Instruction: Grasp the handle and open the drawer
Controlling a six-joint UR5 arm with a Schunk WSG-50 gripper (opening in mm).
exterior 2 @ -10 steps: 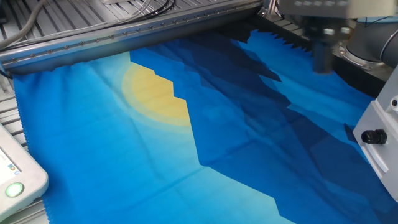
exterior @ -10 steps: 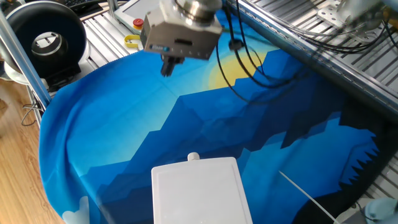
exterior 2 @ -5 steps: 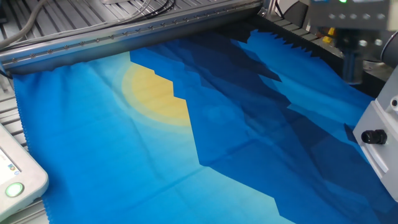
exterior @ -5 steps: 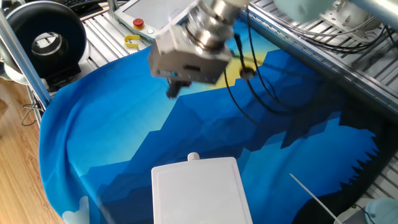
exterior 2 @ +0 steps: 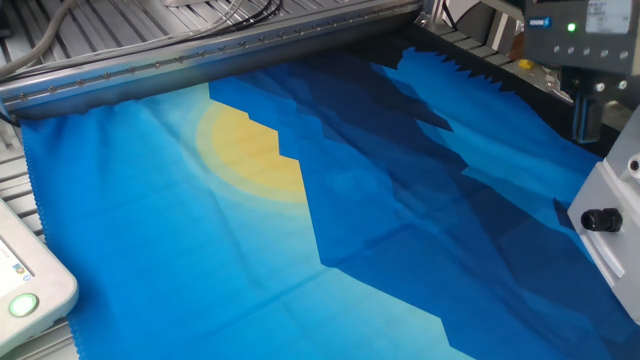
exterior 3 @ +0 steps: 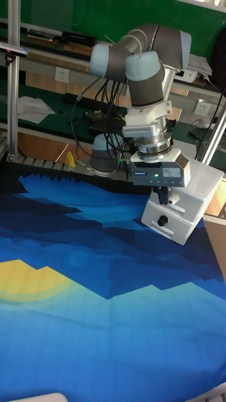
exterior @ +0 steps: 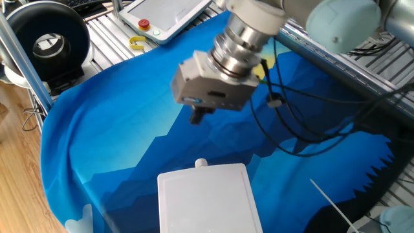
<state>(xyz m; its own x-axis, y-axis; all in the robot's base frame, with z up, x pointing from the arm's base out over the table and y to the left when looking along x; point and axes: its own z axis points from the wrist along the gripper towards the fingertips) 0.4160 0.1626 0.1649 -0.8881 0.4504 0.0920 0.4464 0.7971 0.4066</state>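
The drawer sits pushed into a flat-topped white box [exterior: 207,197] at the near edge of the blue cloth. Its handle [exterior: 201,163] is a small rounded knob on the front face; it looks dark in the other fixed view [exterior 2: 600,219] and in the tall view [exterior 3: 162,220]. My gripper [exterior: 197,116] hangs above the cloth, a short way in front of and above the handle, without touching it. The dark fingers are pressed together with nothing between them. In the tall view the gripper [exterior 3: 164,198] is just above the knob.
A blue and yellow cloth [exterior: 116,136] covers the table. A white pendant [exterior: 162,13] with a red button and a yellow tape dispenser [exterior: 137,43] lie at the far edge. Black cables [exterior: 291,120] hang from the arm. A black round device [exterior: 48,42] stands at the left.
The gripper has travelled across the cloth and lower, from the far side toward the white box and its handle. Its fingers have stayed together. The box has not moved.
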